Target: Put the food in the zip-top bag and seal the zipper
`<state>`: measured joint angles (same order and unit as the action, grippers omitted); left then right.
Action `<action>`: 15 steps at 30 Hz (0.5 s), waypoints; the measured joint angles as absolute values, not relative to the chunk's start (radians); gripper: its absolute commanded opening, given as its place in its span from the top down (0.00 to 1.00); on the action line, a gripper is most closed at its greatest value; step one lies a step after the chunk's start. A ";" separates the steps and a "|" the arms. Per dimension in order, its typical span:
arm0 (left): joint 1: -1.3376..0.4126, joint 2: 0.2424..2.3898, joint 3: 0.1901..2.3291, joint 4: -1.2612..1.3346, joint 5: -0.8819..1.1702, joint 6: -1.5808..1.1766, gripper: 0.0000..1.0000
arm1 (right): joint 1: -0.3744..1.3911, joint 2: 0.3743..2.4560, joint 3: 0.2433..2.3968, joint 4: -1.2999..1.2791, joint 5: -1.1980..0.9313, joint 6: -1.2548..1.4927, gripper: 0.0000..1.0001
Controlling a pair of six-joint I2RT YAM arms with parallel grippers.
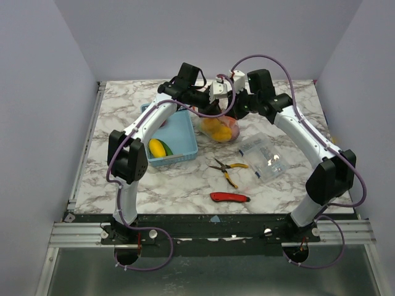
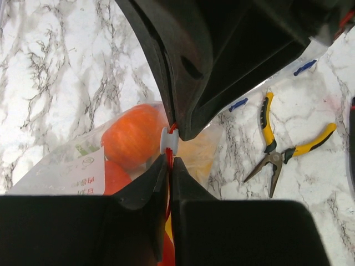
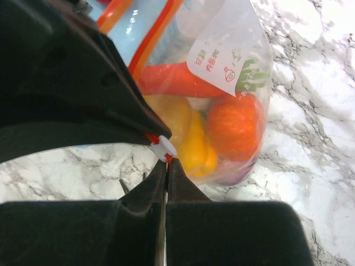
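Nearest the arm bases, a red-handled utility knife (image 1: 229, 197) lies on the marble-patterned table (image 1: 185, 185). Just beyond it are yellow-handled pliers (image 1: 228, 169), with a flat clear packet (image 1: 262, 157) off to their right. Left of the pliers stands a light blue mesh basket (image 1: 179, 139), and a yellow toy food piece (image 1: 157, 147) and a green one (image 1: 168, 150) lie in its near corner.

Farther back, just right of the basket, is the zip-top bag (image 1: 219, 129), where both arms meet above its mouth. Through its clear wall the right wrist view shows a round orange fruit (image 3: 236, 124), a long red-orange carrot-like piece (image 3: 177, 80), a yellow piece (image 3: 191, 141) and a bit of purple (image 3: 233, 178) at the bottom. All of these are inside the bag.

The left gripper (image 2: 170, 162) has its jaws pressed together on the thin red zipper (image 2: 168, 166), just below a small white slider (image 2: 169, 141). The right gripper (image 3: 166, 165) is clamped the same way on that strip, right beside the slider, so the two sets of fingertips sit nearly against each other. Beyond the slider, in the right wrist view, two orange bands of the mouth run side by side with a gap between them.
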<state>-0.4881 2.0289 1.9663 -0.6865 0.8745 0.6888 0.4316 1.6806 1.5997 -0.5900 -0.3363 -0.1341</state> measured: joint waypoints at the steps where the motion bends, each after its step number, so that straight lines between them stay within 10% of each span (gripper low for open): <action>1: -0.488 2.029 1.966 -0.686 0.877 0.689 0.69 | 0.432 1.675 1.582 -0.574 -0.328 -0.132 1.00; 15: -0.493 2.011 1.969 -0.667 0.980 0.665 0.63 | 0.434 1.641 1.485 -0.482 -0.303 -0.124 1.00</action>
